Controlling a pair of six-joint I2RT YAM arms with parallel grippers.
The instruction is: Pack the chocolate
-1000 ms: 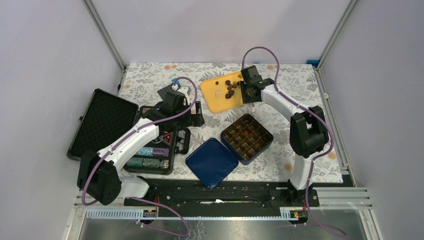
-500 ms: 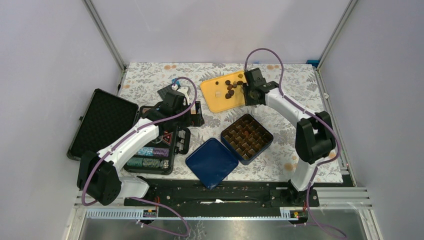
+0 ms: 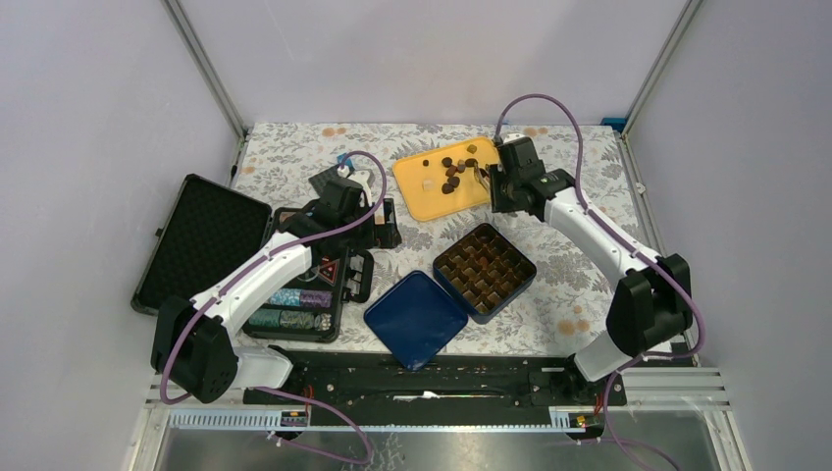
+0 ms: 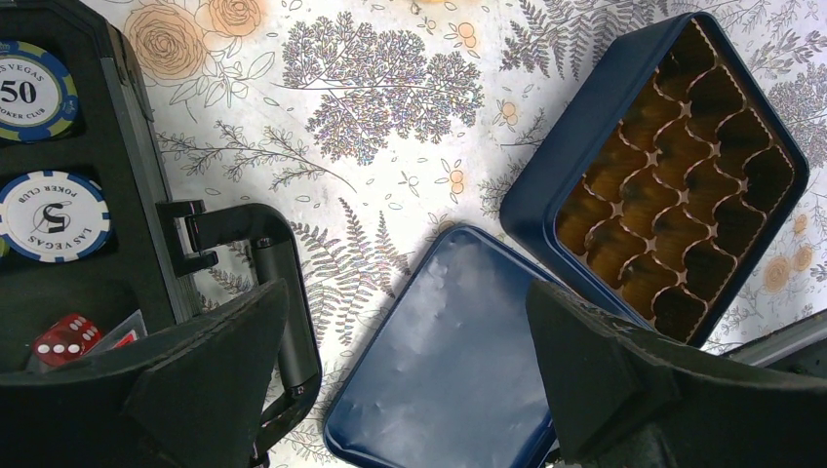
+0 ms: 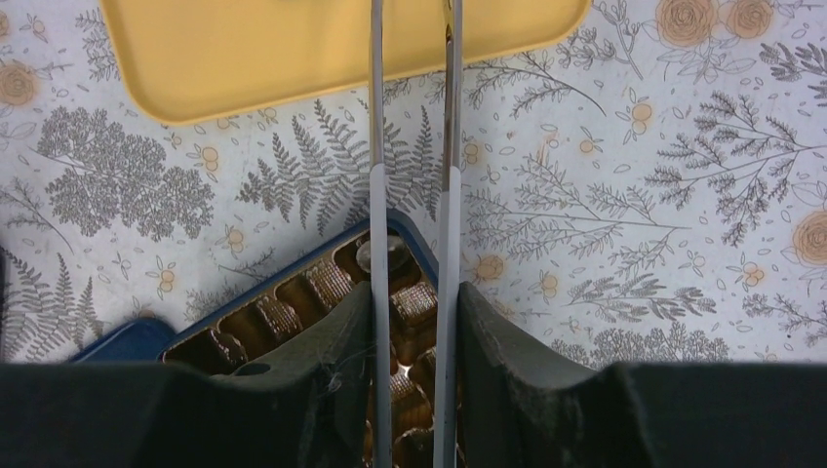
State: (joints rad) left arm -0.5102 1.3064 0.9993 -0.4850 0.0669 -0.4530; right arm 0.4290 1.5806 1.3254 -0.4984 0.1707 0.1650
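Several dark brown chocolate pieces (image 3: 452,174) and one pale piece (image 3: 428,183) lie on a yellow tray (image 3: 422,201). My right gripper (image 3: 498,183) hovers at the tray's right edge, shut on a pair of metal tongs (image 5: 376,195) whose two blades run up out of the right wrist view. The tong tips are hidden there, so I cannot tell whether they carry a piece. The blue box (image 3: 485,271) with brown cups sits below the right gripper (image 5: 412,302). My left gripper (image 4: 410,380) stands open and empty above the box's blue lid (image 4: 458,351).
An open black case (image 3: 201,240) with poker chips (image 3: 294,299) and red dice lies at the left under my left arm. The blue lid (image 3: 416,319) rests near the front edge beside the box (image 4: 673,166). The tray (image 5: 293,58) is at the back.
My right arm has swung to the right, and its gripper with the tongs has risen a little at the tray's right edge. The left arm has not moved.
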